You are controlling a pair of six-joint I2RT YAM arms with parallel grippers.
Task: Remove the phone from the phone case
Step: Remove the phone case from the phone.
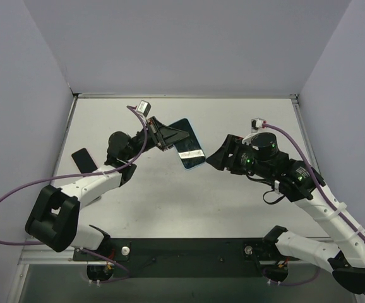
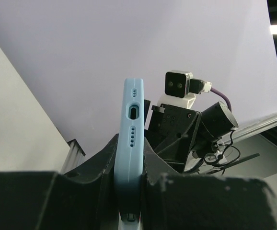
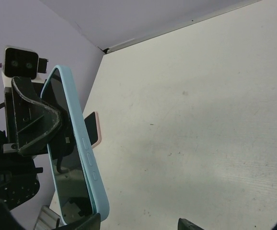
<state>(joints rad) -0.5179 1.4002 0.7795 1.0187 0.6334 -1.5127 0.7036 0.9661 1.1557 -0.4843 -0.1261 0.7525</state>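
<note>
A phone with a dark screen (image 1: 184, 140) sits inside a light-blue case (image 1: 193, 161) and is held up above the table. My left gripper (image 1: 165, 136) is shut on the cased phone, one finger on each flat face. In the left wrist view the gripper (image 2: 131, 160) clamps the case (image 2: 132, 120), which stands edge-on with its port and speaker holes showing. In the right wrist view the case (image 3: 88, 158) tilts with its side buttons toward the camera and the screen (image 3: 66, 163) faces left. My right gripper (image 1: 215, 158) is open, and in its own view (image 3: 136, 226) the case's lower corner sits against its left finger.
A second dark phone with a pink rim (image 1: 83, 159) lies flat on the table at the left, also seen in the right wrist view (image 3: 93, 129). The white table (image 1: 245, 120) is closed in by pale walls at the back and sides.
</note>
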